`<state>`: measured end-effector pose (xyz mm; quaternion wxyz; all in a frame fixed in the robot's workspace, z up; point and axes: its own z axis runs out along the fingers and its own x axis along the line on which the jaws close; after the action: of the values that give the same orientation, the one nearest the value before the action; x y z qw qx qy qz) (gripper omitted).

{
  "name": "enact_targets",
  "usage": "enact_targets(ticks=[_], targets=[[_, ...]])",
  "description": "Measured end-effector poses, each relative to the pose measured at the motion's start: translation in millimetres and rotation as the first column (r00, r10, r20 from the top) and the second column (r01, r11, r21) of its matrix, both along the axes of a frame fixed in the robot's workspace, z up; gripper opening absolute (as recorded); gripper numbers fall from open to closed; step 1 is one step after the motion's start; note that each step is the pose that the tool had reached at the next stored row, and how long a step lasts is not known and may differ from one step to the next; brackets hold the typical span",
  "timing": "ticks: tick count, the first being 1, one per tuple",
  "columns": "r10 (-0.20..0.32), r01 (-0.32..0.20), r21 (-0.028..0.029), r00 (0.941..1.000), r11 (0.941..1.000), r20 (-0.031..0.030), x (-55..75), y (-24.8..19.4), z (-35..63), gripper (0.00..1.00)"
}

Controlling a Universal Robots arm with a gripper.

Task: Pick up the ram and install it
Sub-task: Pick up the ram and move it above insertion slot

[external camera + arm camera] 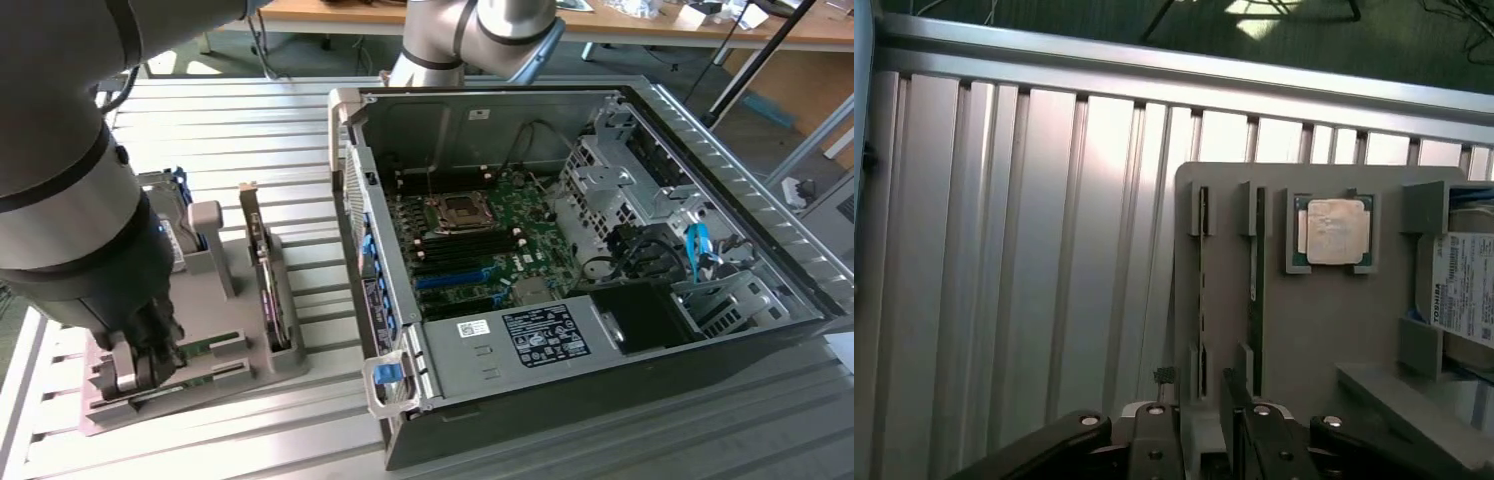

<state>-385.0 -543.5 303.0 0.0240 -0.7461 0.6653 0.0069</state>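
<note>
grey holder (1324, 320): ram (1255, 300) in slot, processor (1335, 232) in recess (gripper (1204, 440) jaws apart)

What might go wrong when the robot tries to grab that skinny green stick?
1. The ram stands on edge in a narrow slot of the gray holder. If the open gripper is slightly off, it might pinch the slot wall instead.
2. The processor chip lies in the holder close to that slot, so a sideways slip might bump it.
3. The upright expansion card stands close to the arm and might get knocked.
</note>
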Motion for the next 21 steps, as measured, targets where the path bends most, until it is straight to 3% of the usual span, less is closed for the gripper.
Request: enact_targets(ticks=[3,21], targets=[[0.007,-0.007,0.0004,1.0000,1.0000,0.0000,-1.1,-11.1,-22.0,0.30],[0.013,-0.013,0.0004,0.9999,0.9999,0.0001,-12.6,-13.0,-46.3,0.30]])
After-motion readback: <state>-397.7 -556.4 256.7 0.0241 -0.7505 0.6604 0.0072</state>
